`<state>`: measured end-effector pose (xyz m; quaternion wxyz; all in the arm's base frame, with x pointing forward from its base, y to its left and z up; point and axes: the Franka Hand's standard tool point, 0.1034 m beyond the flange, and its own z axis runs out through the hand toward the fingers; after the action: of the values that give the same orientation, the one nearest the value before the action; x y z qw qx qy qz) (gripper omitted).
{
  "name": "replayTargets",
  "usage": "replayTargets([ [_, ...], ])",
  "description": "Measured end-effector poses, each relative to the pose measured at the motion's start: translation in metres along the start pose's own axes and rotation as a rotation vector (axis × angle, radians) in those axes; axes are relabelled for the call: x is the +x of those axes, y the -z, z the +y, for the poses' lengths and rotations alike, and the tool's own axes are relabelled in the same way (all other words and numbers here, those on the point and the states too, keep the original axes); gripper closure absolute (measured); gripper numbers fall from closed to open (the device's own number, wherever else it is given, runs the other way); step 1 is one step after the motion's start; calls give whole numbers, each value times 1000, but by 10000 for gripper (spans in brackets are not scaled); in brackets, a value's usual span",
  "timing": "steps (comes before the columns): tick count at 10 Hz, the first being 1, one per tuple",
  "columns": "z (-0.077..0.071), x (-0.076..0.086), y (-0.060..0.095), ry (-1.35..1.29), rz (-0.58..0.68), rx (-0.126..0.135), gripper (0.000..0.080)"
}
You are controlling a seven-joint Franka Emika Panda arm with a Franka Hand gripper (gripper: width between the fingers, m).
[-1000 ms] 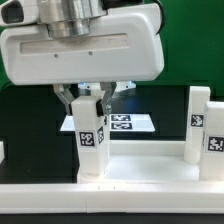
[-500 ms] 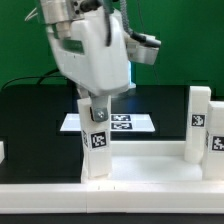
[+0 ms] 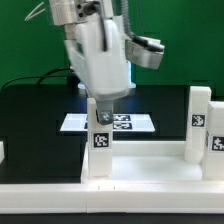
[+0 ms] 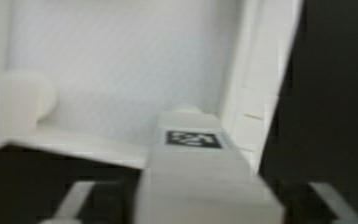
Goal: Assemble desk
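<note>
Gripper (image 3: 100, 112) clamped on upright leg (image 3: 101, 150) seated in tabletop (image 3: 140, 170) socket. Keep leg vertical while screwing in; avoid sideways tilt.

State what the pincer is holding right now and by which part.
The pincer grips a white square desk leg by its top end. The leg stands upright on the tabletop; the wrist view shows fingers either side of it.

text: none readable | legs (image 3: 100, 150): black-and-white tags only | marker board (image 3: 125, 123): same tags
</note>
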<state>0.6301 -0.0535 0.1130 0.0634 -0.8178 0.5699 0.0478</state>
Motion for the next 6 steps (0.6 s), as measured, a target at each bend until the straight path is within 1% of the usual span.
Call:
replayTargets([
  [1,-2,-2,2,155,4,-16,321],
  [2,-4,-8,1,261,8,-20,189],
  [3,-4,-14,1,280,22,-10,160],
  [5,-2,-13,0,411,20,-15,151],
  [6,0,-10,1,567,31,-33,151],
])
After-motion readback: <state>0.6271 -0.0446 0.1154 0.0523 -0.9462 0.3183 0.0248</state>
